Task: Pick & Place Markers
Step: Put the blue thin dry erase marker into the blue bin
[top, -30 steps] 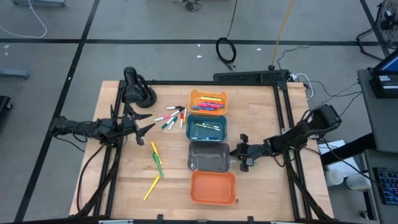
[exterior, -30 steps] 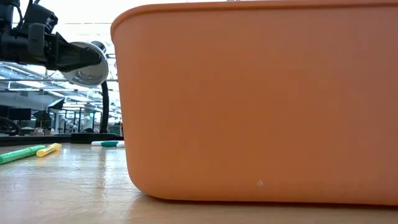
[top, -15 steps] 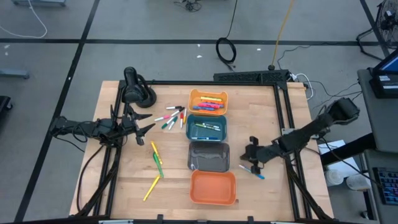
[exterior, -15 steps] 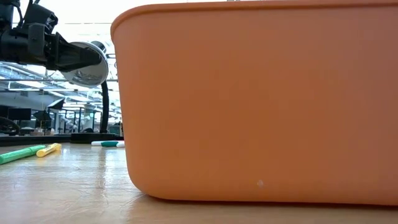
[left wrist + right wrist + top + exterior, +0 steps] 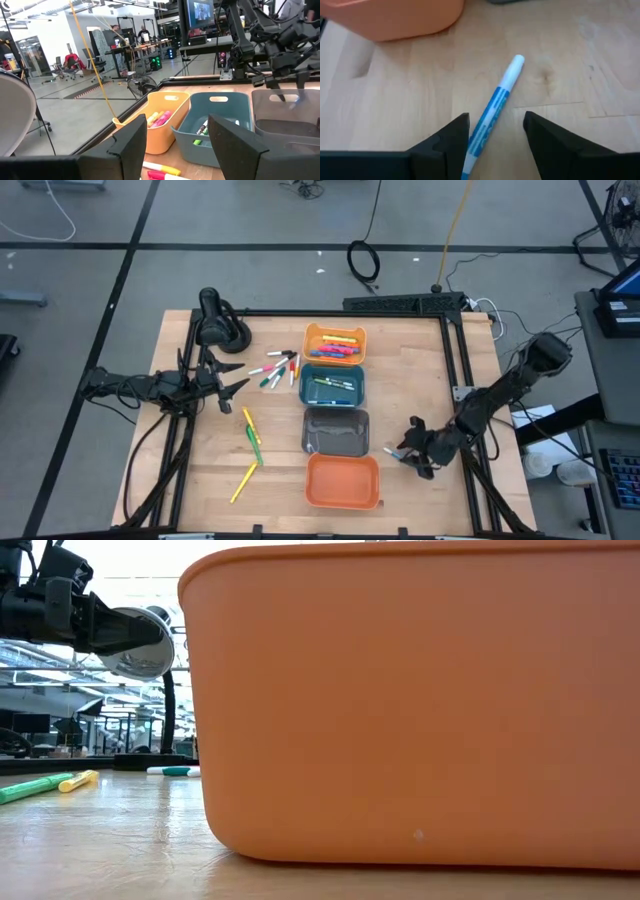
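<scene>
Sorted: coloured markers in light orange plastic bin [image 5: 335, 343] and teal bin [image 5: 333, 386]. Outstanding: loose cluster [image 5: 276, 368], yellow-green markers [image 5: 250, 438], blue-and-white marker [image 5: 492, 109] on wooden tabletop [image 5: 430, 380] between open, empty right jaws [image 5: 413, 460]. Left jaws [image 5: 232, 380] spread wide, empty.

Right arm: extends from its base at the table's right edge, angled down toward the front right area of the tabletop. Right gripper [image 5: 408, 454] is low over the wood, fingers [image 5: 451, 137] parted with a clear gap between them.

Left arm: lies along the table's left side, pointing toward the table's middle. Left gripper [image 5: 237, 381] is raised above the surface, fingers [image 5: 131, 142] spread wide, holding nothing.
</scene>
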Available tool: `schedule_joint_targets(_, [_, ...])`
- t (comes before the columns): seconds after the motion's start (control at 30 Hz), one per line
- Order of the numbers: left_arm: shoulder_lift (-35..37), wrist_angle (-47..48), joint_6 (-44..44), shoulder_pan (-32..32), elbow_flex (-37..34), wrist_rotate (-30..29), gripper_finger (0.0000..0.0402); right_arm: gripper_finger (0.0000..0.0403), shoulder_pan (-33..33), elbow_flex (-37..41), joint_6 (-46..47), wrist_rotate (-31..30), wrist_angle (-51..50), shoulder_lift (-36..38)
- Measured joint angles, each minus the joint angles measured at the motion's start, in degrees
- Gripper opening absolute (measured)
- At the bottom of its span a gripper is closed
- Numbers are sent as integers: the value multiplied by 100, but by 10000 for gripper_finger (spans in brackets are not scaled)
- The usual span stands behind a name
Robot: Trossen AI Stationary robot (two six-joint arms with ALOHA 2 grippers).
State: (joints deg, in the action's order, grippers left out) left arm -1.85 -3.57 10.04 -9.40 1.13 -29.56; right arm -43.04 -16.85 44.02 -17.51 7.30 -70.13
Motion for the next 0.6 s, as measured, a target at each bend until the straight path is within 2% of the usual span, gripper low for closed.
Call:
schedule_joint_targets(0.23, [-2, 0, -2, 1, -1, -2, 214, 158, -99, -12, 29, -255, -392, -729])
schedule_joint_targets(0.6, [-2, 0, 0, 0, 1, 0, 214, 114, -93, -14, 374, -729, -1101, -865])
